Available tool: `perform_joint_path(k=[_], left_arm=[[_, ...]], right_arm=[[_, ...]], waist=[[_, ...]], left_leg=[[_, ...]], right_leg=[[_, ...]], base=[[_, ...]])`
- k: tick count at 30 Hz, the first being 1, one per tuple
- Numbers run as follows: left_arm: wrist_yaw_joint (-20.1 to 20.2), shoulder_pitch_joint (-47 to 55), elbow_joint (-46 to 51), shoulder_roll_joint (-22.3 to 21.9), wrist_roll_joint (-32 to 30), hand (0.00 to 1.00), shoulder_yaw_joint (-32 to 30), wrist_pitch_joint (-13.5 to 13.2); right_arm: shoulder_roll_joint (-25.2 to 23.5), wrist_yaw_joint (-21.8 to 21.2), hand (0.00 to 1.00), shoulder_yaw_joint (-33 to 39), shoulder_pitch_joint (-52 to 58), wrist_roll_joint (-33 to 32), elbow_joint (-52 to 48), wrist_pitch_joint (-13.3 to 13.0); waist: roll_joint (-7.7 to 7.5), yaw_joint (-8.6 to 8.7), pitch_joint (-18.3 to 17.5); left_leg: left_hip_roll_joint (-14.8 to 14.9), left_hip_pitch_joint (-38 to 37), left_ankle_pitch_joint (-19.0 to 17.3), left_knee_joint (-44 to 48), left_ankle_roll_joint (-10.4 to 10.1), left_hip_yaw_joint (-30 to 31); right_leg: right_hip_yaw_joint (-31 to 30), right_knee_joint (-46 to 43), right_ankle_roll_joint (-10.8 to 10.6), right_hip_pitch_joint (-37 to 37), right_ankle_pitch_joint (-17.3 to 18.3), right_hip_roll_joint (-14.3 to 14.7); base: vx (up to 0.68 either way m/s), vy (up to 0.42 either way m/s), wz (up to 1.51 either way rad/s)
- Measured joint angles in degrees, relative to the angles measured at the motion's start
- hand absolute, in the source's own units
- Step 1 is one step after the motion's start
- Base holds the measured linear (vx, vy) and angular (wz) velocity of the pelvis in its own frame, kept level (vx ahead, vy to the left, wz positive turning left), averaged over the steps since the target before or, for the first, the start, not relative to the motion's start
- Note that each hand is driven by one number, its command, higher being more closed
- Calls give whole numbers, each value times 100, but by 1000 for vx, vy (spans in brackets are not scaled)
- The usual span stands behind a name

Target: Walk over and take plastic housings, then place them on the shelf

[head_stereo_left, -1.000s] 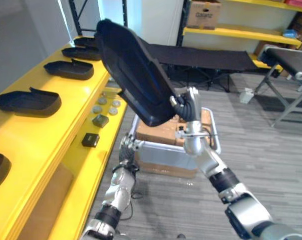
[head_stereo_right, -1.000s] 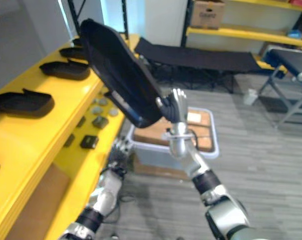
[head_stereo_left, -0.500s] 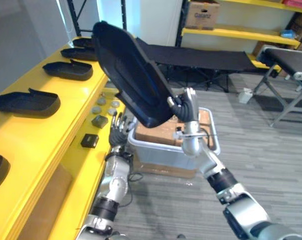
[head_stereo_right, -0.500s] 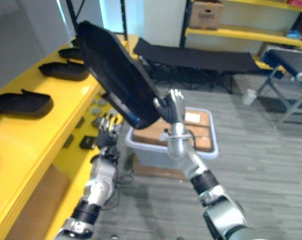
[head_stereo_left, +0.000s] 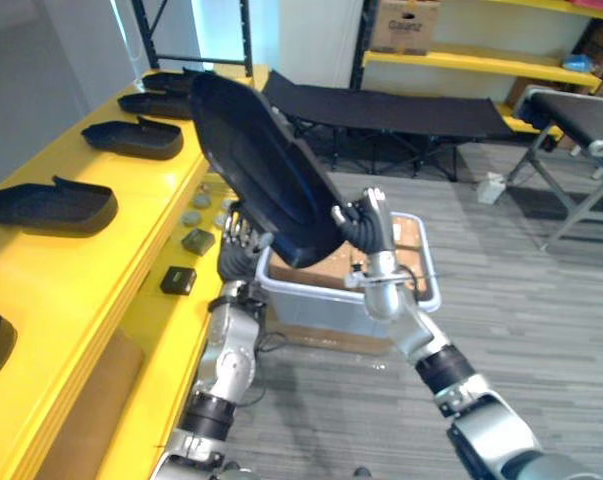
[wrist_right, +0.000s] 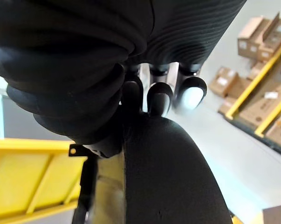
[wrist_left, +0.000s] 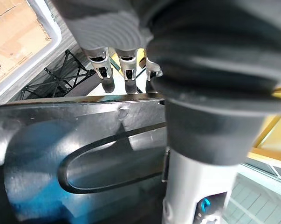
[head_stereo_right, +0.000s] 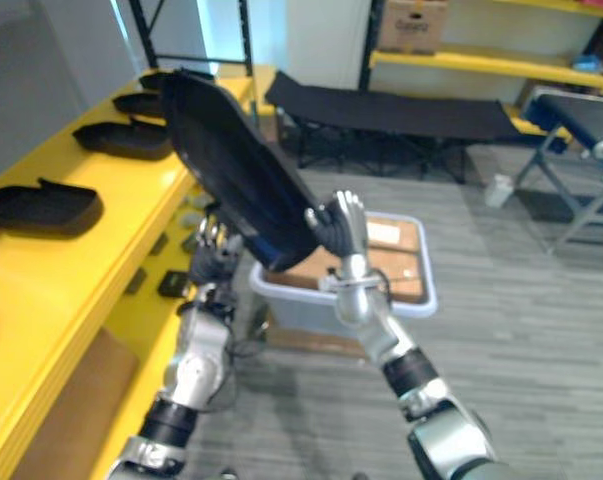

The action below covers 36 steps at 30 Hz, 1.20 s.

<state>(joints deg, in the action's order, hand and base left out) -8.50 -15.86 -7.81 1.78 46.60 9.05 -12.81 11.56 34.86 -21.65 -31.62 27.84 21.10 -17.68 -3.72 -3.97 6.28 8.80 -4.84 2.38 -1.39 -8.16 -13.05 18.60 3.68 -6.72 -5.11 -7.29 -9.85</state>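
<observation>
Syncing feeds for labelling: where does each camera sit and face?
Left eye view: on head, looking down at plastic housing and yellow shelf; both arms show.
Right eye view: beside it, same scene.
Left wrist view: along left hand, at housing.
Right wrist view: along right hand gripping housing's edge.
All share the housing.

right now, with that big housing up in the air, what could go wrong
The right hand grips the plastic housing by its lower end alone, so the long tilted piece may pivot or slip toward the bin below. The left hand is open beside its edge, giving little support. Swinging it over the yellow shelf could knock the other housings lying there.
</observation>
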Motion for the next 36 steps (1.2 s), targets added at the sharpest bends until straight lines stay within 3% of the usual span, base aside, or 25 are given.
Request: perform_joint_path(k=[6, 11, 17, 18, 23, 29, 36], left_arm=[[-136, -1, -1, 4, -36, 0, -1, 107], [-184, -15, -54, 4, -35, 0, -36, 171], [-184, -18, -182, 2, -34, 0, -114, 163], [-186, -18, -247, -3, -34, 100, -115, 163], [-232, -17, -265, 1, -34, 100, -172, 77], [-404, -9, -263, 10, -50, 100, -301, -354], [-381, 8, -265, 20, -17, 100, -353, -526]], right_arm=[[-29, -40, 100, -75, 6, -9, 0, -156], [-221, -156, 100, -383, 18, -21, -48, -497], [-270, -352, 100, -481, 53, -179, -95, -516], [-270, -380, 100, -508, 121, -192, -158, -518], [-284, -497, 100, -556, 397, -305, -297, -628], [-287, -551, 100, -764, 772, -575, -474, -633], [-327, -549, 100, -893, 929, -683, -698, -742]], waist=[[0, 10, 0], [0, 81, 0], [1, 95, 0], [1, 102, 0], [1, 145, 0], [6, 165, 3], [22, 178, 7]], left_leg=[[0, 0, -1, 1, 0, -1], [1, 0, -3, 3, -2, -5], [0, 1, -8, 4, -8, -12], [1, 6, -11, 4, -11, -14], [1, 17, -28, 10, -18, -22], [8, 125, -129, 184, -14, -33], [5, 95, -171, 204, -11, -145]], right_leg=[[0, 3, 2, 3, 2, 1], [-2, 20, 7, 12, 5, 3], [-2, 46, 7, 13, 5, 5], [-1, 57, 7, 15, 5, 7], [-3, 80, 7, 21, 5, 11], [-44, 81, 6, 75, 4, 3], [-148, 81, 5, 107, 3, -12]], base=[[0, 0, 0], [0, 0, 0], [0, 0, 0], [0, 0, 0], [0, 0, 0], [4, 9, -2], [-5, 17, -7]])
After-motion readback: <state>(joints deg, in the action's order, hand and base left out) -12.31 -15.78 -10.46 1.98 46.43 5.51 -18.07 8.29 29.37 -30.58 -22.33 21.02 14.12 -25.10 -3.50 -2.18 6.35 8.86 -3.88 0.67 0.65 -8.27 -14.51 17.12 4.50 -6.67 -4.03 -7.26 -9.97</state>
